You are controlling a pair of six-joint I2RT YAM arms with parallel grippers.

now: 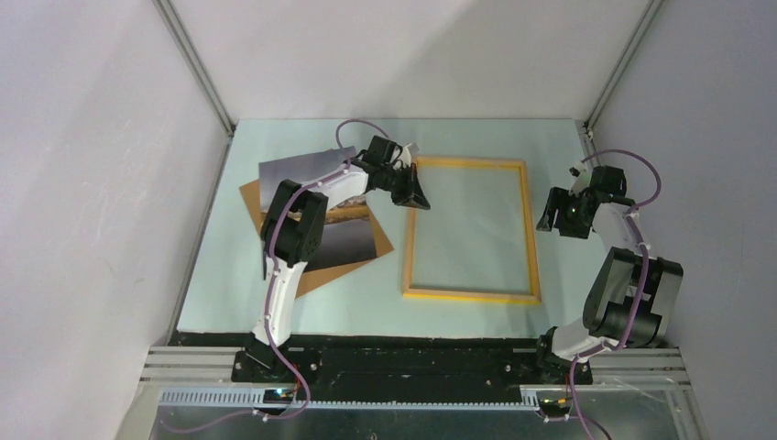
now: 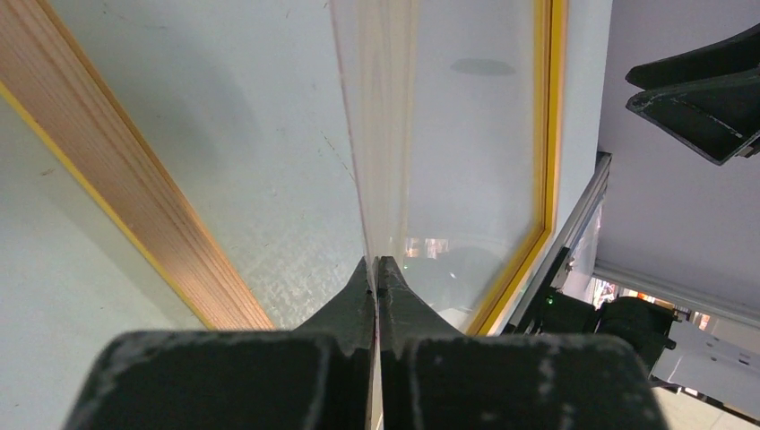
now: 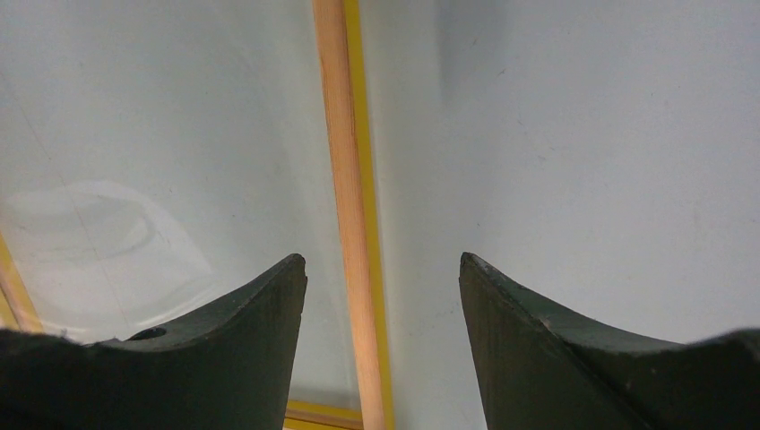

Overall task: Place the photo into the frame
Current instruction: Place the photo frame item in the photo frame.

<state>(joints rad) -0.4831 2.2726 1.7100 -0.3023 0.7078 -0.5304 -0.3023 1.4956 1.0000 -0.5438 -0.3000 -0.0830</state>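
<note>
My left claw (image 1: 417,197) (image 2: 377,264) is pinched almost all the way shut. It holds the thin edge of a clear sheet (image 2: 376,107). The sheet runs straight out from my claw, over the frame (image 1: 472,295). My left claw is at the frame's left side, up near its far corner. In my left wrist view, one wooden bar of the frame (image 2: 134,188) is on one side of the sheet and a yellow bar is on the other side. The pale desk (image 1: 476,147) shows through the middle of the frame.

The photo (image 1: 346,240) is back along my left arm, to the left of that claw. It lies flat on a brown board (image 1: 321,275), and my arm hides part of it. It is not in the frame, and it is just beside the frame's left bar without touching it.

My right claw (image 1: 561,220) (image 3: 383,260) is open wide and holds nothing. It hangs just to the right of the frame. In my right wrist view the right wooden bar (image 3: 345,179) shows in the gap, closer to one tip than the other. This claw does not touch the bar.
</note>
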